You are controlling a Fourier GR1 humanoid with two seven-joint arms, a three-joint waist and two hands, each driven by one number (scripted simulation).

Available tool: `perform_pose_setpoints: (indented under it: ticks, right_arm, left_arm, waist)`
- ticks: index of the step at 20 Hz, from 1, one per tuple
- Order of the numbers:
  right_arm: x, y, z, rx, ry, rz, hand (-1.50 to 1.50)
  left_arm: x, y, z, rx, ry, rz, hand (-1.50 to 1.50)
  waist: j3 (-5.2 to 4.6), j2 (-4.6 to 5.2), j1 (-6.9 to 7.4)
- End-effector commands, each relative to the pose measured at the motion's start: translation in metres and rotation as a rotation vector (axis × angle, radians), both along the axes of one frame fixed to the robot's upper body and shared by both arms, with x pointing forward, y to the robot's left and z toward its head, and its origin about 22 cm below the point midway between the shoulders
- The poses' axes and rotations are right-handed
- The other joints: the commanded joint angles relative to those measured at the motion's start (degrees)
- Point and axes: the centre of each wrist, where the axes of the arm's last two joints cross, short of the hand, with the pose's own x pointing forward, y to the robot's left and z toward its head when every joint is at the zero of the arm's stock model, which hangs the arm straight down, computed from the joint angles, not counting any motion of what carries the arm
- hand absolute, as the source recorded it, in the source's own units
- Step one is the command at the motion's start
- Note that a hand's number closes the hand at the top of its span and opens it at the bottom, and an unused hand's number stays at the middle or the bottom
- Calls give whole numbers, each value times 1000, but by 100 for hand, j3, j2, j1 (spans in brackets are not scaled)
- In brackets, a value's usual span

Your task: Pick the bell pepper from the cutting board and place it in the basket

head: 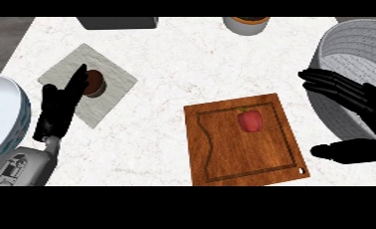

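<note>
the right hand (pixel 339 89) is hovering between the basket (pixel 345 44) and the cutting board (pixel 220 158), with fingers and thumb spread apart and holding nothing. the bell pepper (pixel 250 120) is lying untouched on the board's upper part. the approach step is running: next, the hand is needing to reach left and close round the pepper. the left hand (pixel 58 104) is resting open at the view's left.
</note>
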Motion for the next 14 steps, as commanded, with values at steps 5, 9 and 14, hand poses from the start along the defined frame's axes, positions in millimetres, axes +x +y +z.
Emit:
perform_pose_setpoints:
  ticks: [5, 9, 14]
  right_arm:
    - [-27, -11, 53, -433, 225, 67, -150]
    - [-31, -4, 71, -429, 256, 57, -150]
    - [-41, -13, 52, -393, 261, 9, -150]
  left_arm:
    - [-3, -4, -1, 7, -9, -24, 0]
    - [7, -7, 1, 20, -2, -16, 0]
    - [4, 0, 7, 6, -16, -19, 0]
  waist:
    - [9, 17, 91]
    - [14, 42, 146]
    - [19, 41, 158]
